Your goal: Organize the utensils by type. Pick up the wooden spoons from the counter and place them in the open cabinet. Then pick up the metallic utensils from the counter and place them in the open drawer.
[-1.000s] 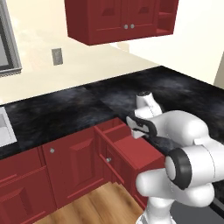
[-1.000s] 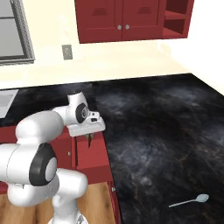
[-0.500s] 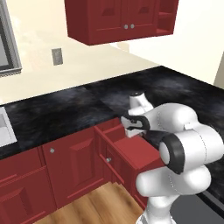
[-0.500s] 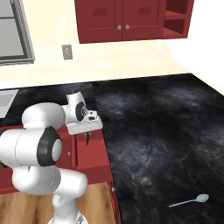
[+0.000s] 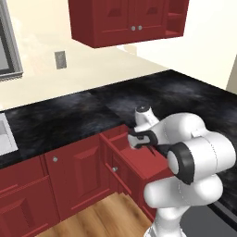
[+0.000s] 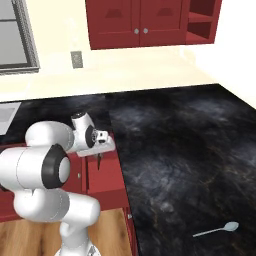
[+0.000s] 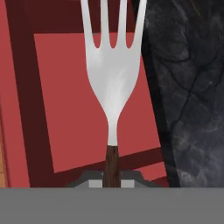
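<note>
My gripper (image 7: 112,181) is shut on the dark brown handle of the silver fork (image 7: 111,83), whose tines point away from the hand. The fork hangs over the red inside of the open drawer (image 7: 65,100), close to the counter (image 7: 192,96) edge. From the base, the gripper (image 6: 100,149) sits above the drawer (image 6: 104,176), with the fork (image 6: 99,161) pointing down. The gripper (image 5: 141,141) also shows over the drawer (image 5: 121,140). A small silver spoon (image 6: 216,230) lies on the black counter (image 6: 180,145) at the near right. The open cabinet (image 6: 201,20) is up on the wall. The wooden spoons are out of view.
Red floor cabinets (image 5: 69,176) flank the drawer above a wooden floor (image 5: 102,222). A sink (image 5: 5,139) sits at the far left. An outlet (image 6: 76,59) and a window frame (image 6: 20,35) are on the cream wall. My own arm (image 5: 194,152) bulks beside the drawer.
The arm's elbow has swung in toward the drawer. The gripper, still shut on the fork, has dropped slightly over the drawer.
</note>
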You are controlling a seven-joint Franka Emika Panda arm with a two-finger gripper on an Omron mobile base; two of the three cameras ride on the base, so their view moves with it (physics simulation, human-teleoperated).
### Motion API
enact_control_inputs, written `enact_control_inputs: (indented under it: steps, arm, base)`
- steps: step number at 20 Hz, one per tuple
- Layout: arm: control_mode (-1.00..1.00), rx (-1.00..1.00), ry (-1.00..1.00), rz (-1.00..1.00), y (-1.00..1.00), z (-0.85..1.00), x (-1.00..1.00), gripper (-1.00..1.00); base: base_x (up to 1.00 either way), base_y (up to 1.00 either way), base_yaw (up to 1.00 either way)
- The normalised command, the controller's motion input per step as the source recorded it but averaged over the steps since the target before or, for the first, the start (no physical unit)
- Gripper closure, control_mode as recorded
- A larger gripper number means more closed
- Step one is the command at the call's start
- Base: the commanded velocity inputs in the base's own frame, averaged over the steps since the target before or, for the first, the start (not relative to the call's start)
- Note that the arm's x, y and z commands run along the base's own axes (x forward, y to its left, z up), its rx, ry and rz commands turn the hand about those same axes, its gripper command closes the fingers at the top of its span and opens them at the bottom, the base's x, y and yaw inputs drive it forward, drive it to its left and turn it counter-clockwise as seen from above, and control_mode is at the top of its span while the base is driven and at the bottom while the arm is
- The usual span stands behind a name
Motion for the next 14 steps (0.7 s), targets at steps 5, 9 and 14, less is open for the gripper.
enact_control_inputs:
  steps: [5,9,14]
  arm:
    - [-1.0,0.08,-0.05,0.0,0.09,-0.17,0.27,1.0]
    - [-1.0,0.06,0.0,0.0,0.15,-0.2,0.16,1.0]
    - [-1.0,0.02,0.09,0.0,0.2,-0.07,0.2,1.0]
  base:
    - [0.0,0.0,0.0]
    - [0.0,0.0,0.0]
    - [0.0,0.0,0.0]
